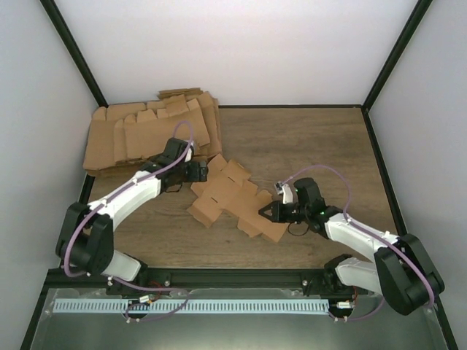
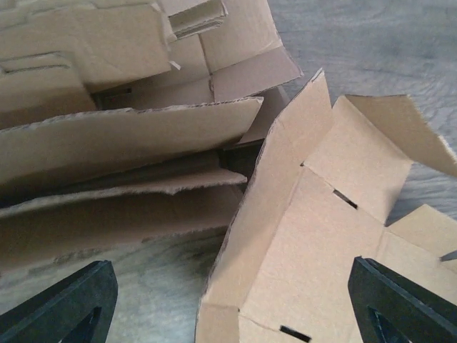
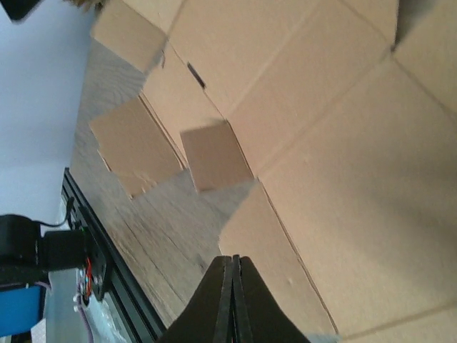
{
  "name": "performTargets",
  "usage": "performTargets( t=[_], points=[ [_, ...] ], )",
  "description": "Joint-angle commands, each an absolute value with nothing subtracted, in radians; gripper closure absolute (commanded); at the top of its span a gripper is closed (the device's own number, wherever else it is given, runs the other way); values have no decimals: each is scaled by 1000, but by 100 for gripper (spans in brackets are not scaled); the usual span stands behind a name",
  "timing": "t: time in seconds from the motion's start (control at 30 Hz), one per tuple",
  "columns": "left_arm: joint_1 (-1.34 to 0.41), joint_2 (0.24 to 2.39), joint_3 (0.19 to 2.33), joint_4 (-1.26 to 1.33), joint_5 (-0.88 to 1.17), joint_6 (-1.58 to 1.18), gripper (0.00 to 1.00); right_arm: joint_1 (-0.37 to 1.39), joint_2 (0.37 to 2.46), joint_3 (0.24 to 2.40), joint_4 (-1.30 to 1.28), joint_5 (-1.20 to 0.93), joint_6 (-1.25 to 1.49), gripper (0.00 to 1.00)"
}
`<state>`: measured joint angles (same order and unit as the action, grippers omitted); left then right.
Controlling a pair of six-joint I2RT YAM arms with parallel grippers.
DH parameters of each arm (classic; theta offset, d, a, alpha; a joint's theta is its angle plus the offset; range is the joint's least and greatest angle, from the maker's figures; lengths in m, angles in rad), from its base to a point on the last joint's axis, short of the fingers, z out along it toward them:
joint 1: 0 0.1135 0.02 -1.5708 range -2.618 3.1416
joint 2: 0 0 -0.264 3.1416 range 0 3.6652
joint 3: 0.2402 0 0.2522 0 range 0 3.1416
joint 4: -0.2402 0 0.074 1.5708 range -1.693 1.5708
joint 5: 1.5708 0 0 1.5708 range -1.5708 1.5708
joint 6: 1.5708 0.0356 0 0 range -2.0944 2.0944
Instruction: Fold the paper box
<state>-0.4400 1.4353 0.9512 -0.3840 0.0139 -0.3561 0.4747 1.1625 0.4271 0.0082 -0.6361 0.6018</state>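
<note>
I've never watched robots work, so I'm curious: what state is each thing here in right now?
Box: unfolded, flaps spread, one side tilted up.
Pile of blanks: flat, untidily stacked.
Left gripper: open, astride the box's edge.
Right gripper: shut, tips at a box flap.

one paper box [image 1: 228, 195], one cardboard pile [image 1: 135, 135]

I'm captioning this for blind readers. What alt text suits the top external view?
A flat brown paper box lies unfolded on a wooden table, with the open left gripper at its far-left edge and the shut right gripper at its near-right flaps. A pile of cardboard blanks sits at the far left.
</note>
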Motion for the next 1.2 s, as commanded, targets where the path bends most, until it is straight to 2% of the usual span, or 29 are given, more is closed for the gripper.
performTargets(
  t=[0.0, 0.3, 0.5, 0.87, 0.93, 1.17],
  points=[
    [-437, 1512, 1018, -384, 45, -277, 12, 482, 1117, 380, 84, -663, 600, 99],
    [-436, 1600, 1051, -391, 108, -234, 29, 482, 1238, 322, 123, -608, 602, 99],
    [-437, 1658, 1094, -411, 118, -210, 33, 482, 1291, 299, 138, -569, 593, 99],
    [-437, 1698, 1140, -443, 226, -146, 54, 483, 1326, 276, 158, -574, 598, 99],
    [-437, 1691, 1143, -452, 236, -138, 60, 483, 1334, 279, 159, -579, 597, 99],
    [-441, 1675, 1138, -486, 247, -117, 62, 482, 1360, 288, 159, -586, 592, 99]
  ],
)
